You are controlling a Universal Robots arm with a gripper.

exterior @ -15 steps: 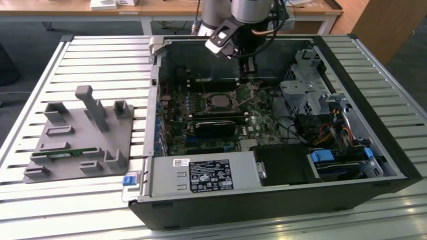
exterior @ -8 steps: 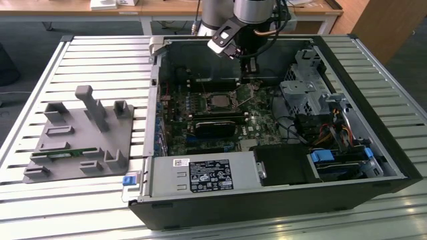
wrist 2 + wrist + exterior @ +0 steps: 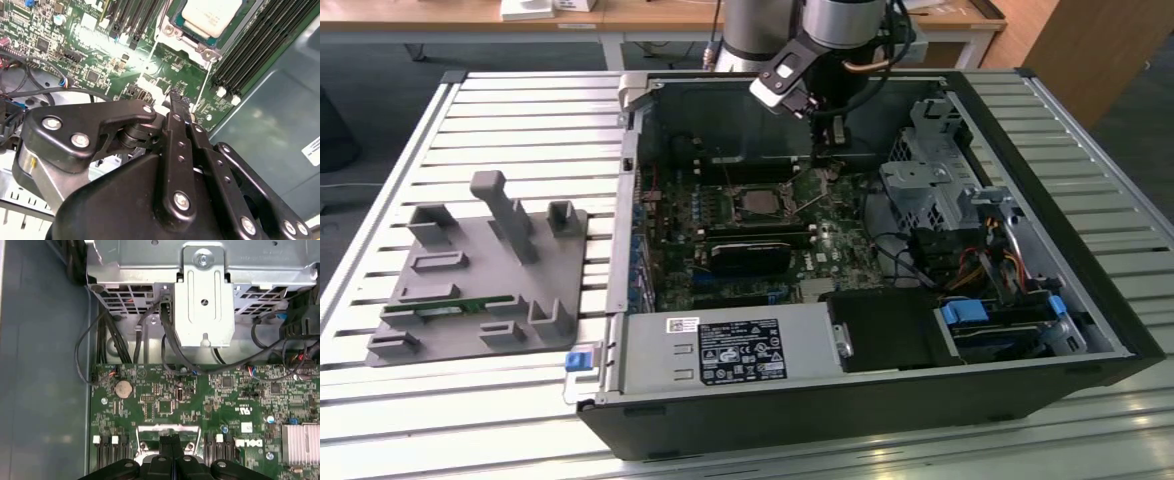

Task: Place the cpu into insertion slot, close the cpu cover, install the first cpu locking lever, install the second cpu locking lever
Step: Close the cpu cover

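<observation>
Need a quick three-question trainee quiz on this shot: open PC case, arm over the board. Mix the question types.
1. Short answer: what stands on the silver slatted metal table, at the exterior view's left of the black computer case?
2. Pick one. The square cpu with the dull silver top is:
A. lying on that table
B. seated in the silver-rimmed square insertion slot on the green motherboard
C. clamped in the black gripper
3. True or false: the gripper hangs outside the case.

Key: 1. the grey plastic fixture tray; 2. B; 3. false, it is inside the case, above the motherboard.
</observation>
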